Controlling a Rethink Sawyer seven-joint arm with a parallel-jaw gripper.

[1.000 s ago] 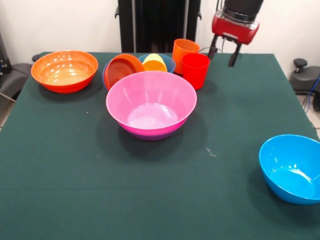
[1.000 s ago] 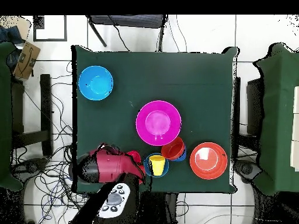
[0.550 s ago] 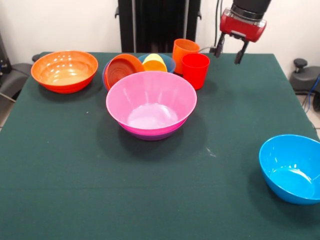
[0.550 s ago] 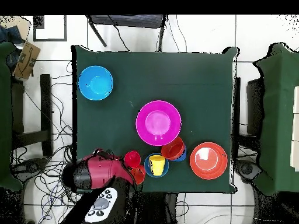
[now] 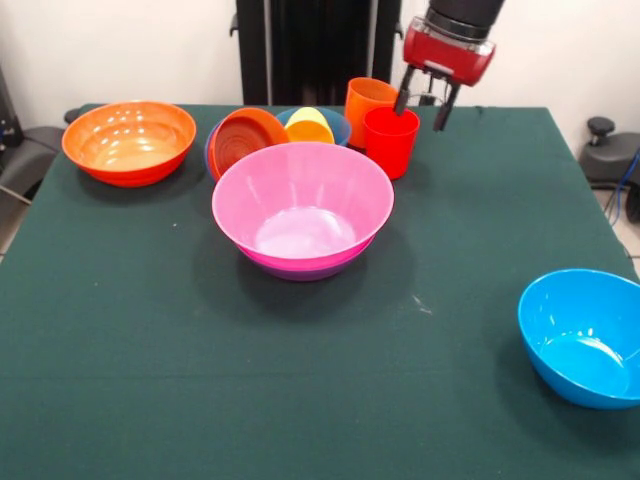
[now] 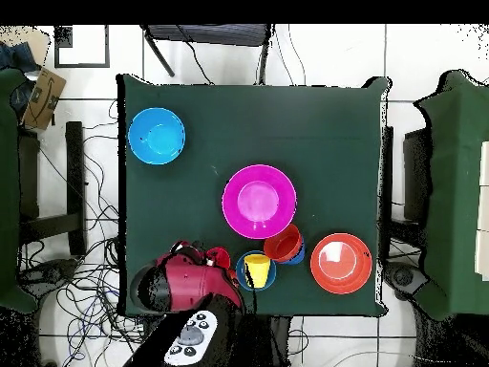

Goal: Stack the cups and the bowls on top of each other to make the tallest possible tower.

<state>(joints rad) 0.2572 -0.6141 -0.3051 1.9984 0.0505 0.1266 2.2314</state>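
Note:
My gripper [image 5: 421, 108] hangs open and empty just above the right rim of the red cup [image 5: 390, 141], at the far side of the table. The orange cup [image 5: 367, 99] stands right behind the red one. A yellow cup [image 5: 309, 125] lies in a small blue bowl [image 5: 335, 124]. Beside it, a small orange bowl [image 5: 245, 140] leans tilted against another blue bowl [image 5: 211, 150]. The large pink bowl [image 5: 301, 204] sits nested in the purple bowl [image 5: 300, 269] at mid-table. The large orange bowl [image 5: 128, 141] stands far left, and the bright blue bowl [image 5: 585, 336] near right.
In the overhead view the arm's red head [image 6: 186, 287] covers the table edge beside the red cup [image 6: 218, 257]. The pink bowl [image 6: 259, 201] is central, the bright blue bowl [image 6: 157, 136] at upper left, the large orange bowl [image 6: 339, 263] at lower right.
The gripper first drifted right, then swung back left and now hangs by the red cup's rim. It stayed open. Cups and bowls have not moved.

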